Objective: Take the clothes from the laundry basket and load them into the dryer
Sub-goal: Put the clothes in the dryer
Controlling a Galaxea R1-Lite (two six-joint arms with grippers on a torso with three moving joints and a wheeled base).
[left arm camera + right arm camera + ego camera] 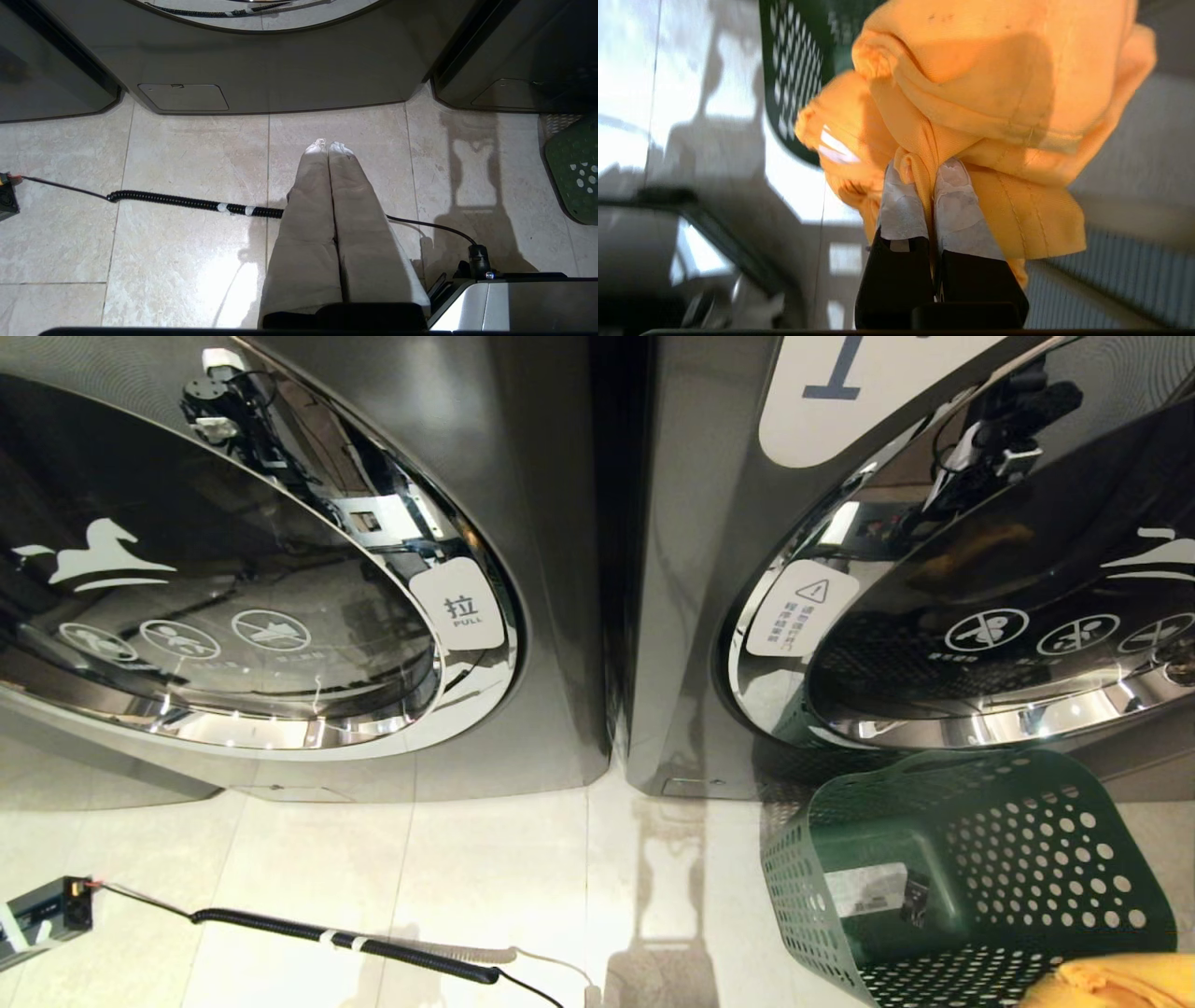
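An orange cloth [971, 93] hangs bunched above the green laundry basket [971, 877], which stands before the shut dryer [934, 569].

Left gripper [329, 148] pale tapered jaws, right gripper [928, 175] black-based, white-wrapped

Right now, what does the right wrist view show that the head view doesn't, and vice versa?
Only the right wrist view: the right gripper shut on the orange cloth, hanging above the floor. Only the head view: both machine doors, the left door with its PULL tag, and a coiled cable. Both: the cloth and the green basket.
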